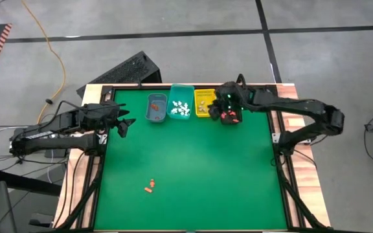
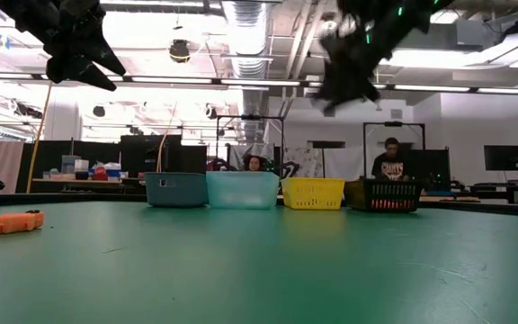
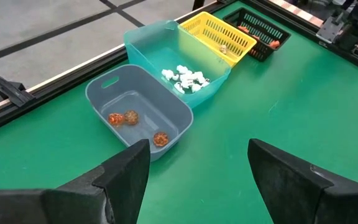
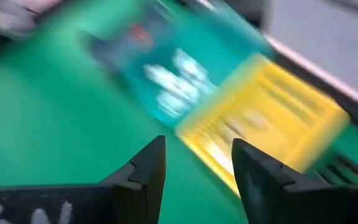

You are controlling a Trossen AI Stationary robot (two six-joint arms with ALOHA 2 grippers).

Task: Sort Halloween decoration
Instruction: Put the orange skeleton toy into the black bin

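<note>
Four small bins stand in a row at the table's far edge: blue (image 1: 157, 108), teal (image 1: 180, 103), yellow (image 1: 204, 102) and black (image 1: 232, 117). The blue bin (image 3: 138, 115) holds three orange-brown pieces, the teal bin (image 3: 185, 79) several white pieces, the yellow bin (image 3: 219, 38) several tan pieces, and the black bin (image 3: 260, 31) orange-red pieces. Two orange pieces (image 1: 151, 186) lie on the mat near the front left. My left gripper (image 3: 197, 168) is open and empty, hovering left of the blue bin. My right gripper (image 4: 197, 165) is open and empty, raised by the yellow and black bins.
The green mat (image 1: 193, 168) is framed by a dark rail and wooden edges. A black case (image 1: 125, 70) lies beyond the far left corner. In the low view an orange piece (image 2: 16, 221) lies at the left, and people sit in the room behind the bins.
</note>
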